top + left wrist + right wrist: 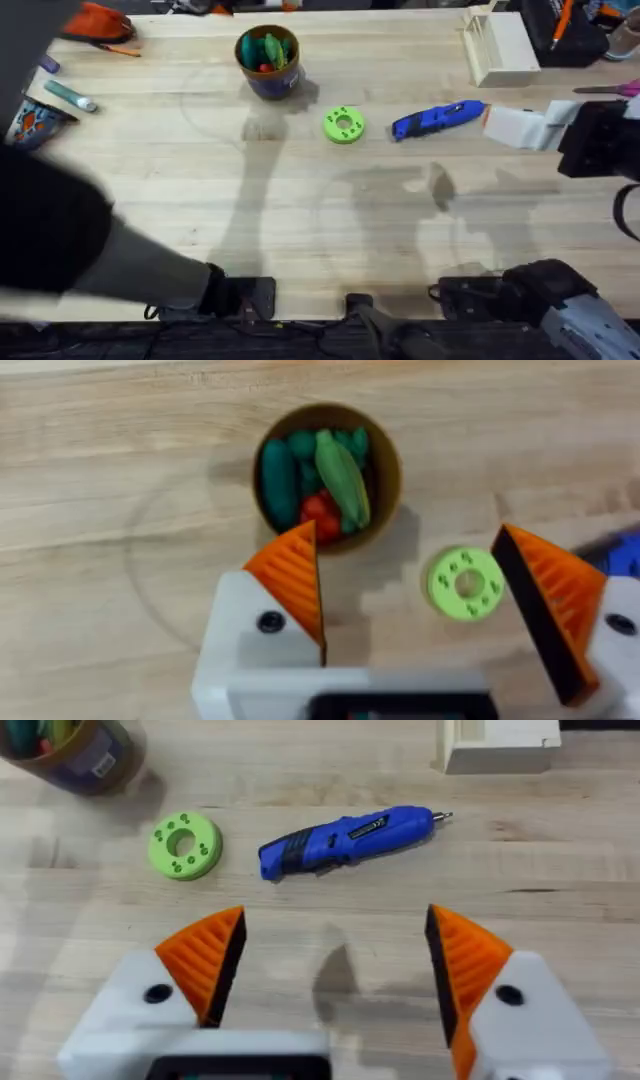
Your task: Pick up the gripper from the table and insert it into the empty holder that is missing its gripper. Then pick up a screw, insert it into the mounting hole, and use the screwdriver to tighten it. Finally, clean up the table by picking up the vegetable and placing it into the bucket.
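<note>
Fingers of both the left gripper (410, 610) and right gripper (335, 970) spread wide, holding nothing; dark green vegetable (279, 482) lies in the bucket (268, 62), screwdriver (438, 119) on the table (300, 220) beside a lime-green disc (343, 125); judged cleanup done, so retract clear without nudging either.

blue screwdriver (438, 119), lime-green disc (343, 125)

The left arm (60, 240) is seen overhead as a large dark blur cut off at the frame's left edge. In the right wrist view the bucket (70, 755) is cropped at the corner. The bucket's label is too small to be read.
</note>
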Robot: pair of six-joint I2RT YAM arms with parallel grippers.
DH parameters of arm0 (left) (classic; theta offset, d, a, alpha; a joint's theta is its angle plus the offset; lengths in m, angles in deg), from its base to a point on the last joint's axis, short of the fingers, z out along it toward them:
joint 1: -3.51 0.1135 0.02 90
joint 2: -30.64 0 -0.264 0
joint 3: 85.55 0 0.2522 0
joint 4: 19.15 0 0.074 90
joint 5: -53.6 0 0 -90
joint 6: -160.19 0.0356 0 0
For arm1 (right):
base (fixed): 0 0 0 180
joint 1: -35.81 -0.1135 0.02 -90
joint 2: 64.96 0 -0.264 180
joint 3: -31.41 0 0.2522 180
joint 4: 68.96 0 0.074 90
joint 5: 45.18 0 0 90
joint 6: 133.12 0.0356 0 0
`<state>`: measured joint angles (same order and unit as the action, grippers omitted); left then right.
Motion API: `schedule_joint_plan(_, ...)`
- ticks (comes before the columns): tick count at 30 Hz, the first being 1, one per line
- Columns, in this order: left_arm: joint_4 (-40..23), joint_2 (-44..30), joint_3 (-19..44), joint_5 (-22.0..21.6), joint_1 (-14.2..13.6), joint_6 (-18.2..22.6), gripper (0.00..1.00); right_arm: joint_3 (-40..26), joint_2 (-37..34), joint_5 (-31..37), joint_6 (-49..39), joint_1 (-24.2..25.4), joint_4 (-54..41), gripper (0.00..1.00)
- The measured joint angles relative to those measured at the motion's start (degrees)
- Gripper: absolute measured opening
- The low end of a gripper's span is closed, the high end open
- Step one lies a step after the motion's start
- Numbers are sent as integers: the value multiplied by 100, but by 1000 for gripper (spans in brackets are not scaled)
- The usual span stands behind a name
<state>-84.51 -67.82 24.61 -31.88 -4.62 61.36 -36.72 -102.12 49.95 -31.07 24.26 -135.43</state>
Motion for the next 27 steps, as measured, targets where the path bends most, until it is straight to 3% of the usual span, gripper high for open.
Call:
schedule_joint_plan(7,-1064,1288,2,-473,-521,240,986,0,0,0,0,0,0,993)
schedule_joint_plan(10,-1194,1720,-183,-614,-716,268,985,0,2,0,0,0,-17,993)
schedule_joint_plan(16,-1184,3038,-1555,-780,-988,125,985,0,288,0,0,0,-355,993)
schedule_joint_plan(24,-961,5223,-3800,-841,-1011,-457,985,0,941,-1,3,0,-858,993)
schedule_joint_plan(27,-931,5821,-4320,-840,-1011,-562,986,0,1071,-65,16,0,-1061,993)
